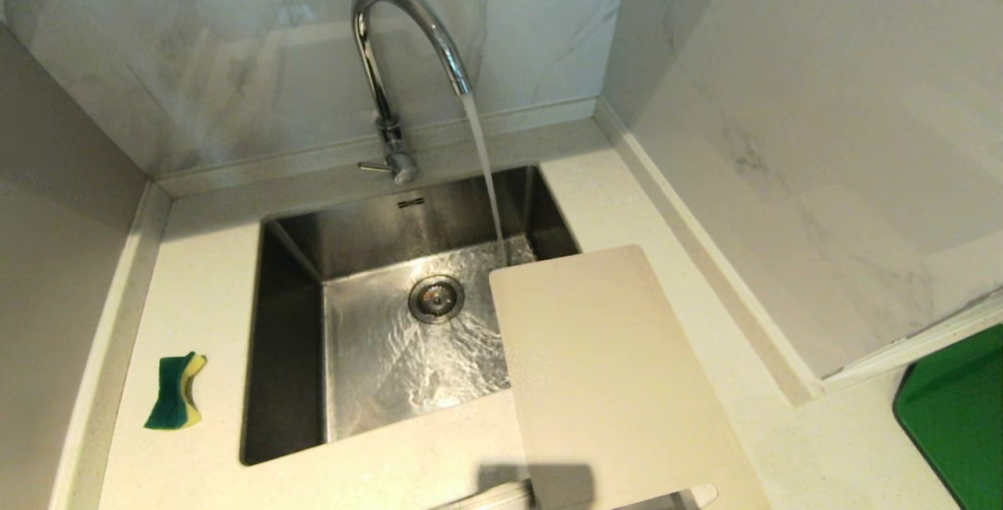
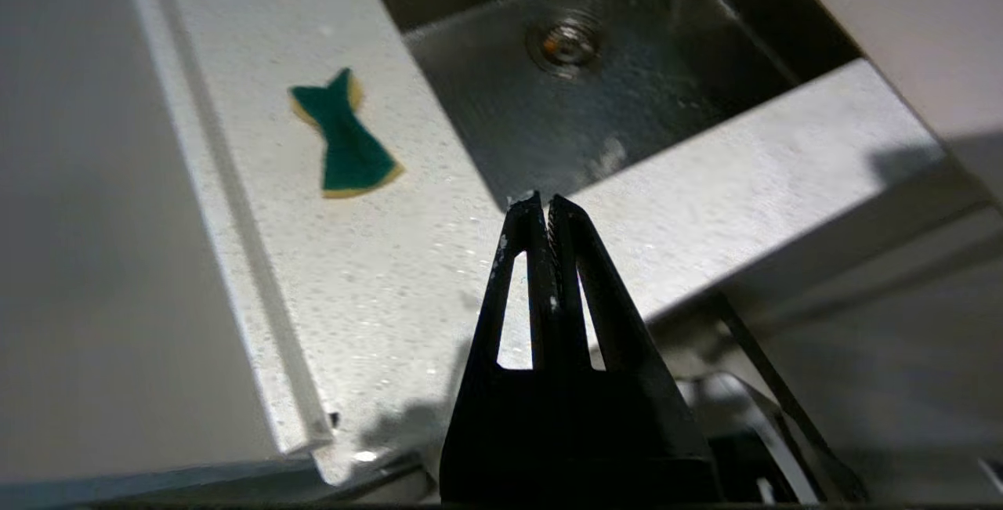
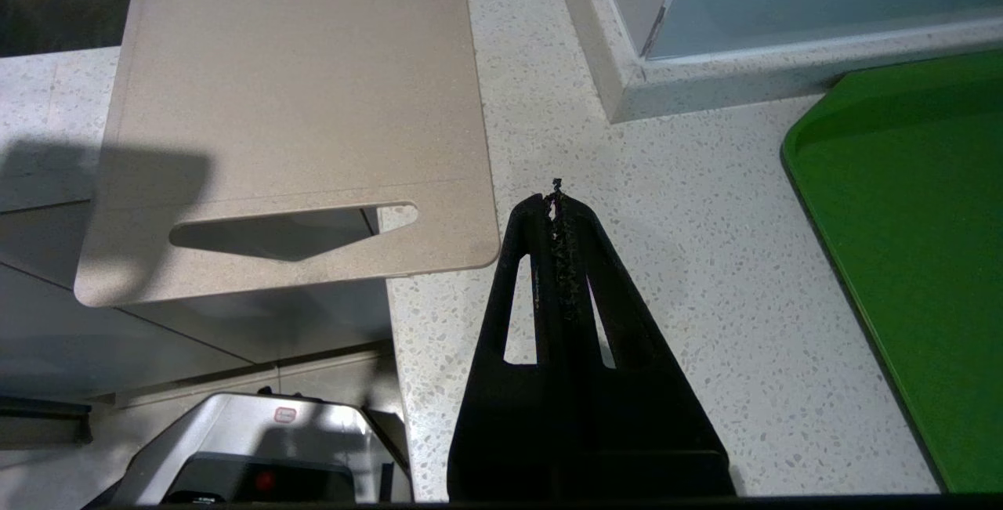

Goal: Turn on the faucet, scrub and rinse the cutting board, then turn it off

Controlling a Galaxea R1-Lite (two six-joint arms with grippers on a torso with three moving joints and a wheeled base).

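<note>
The chrome gooseneck faucet is running; its stream falls into the steel sink close to the far corner of the cutting board. That pale beige board lies on the counter to the sink's right, overhanging the basin and the counter's front edge, with its slot handle nearest me. A green and yellow sponge lies on the counter left of the sink, also the sponge. My left gripper hangs shut and empty over the front counter strip. My right gripper is shut and empty beside the board's near corner.
A bright green tray sits on the counter at the far right, also the tray. Marble walls close in behind and to the right of the sink. The faucet's side lever points left. Water swirls round the drain.
</note>
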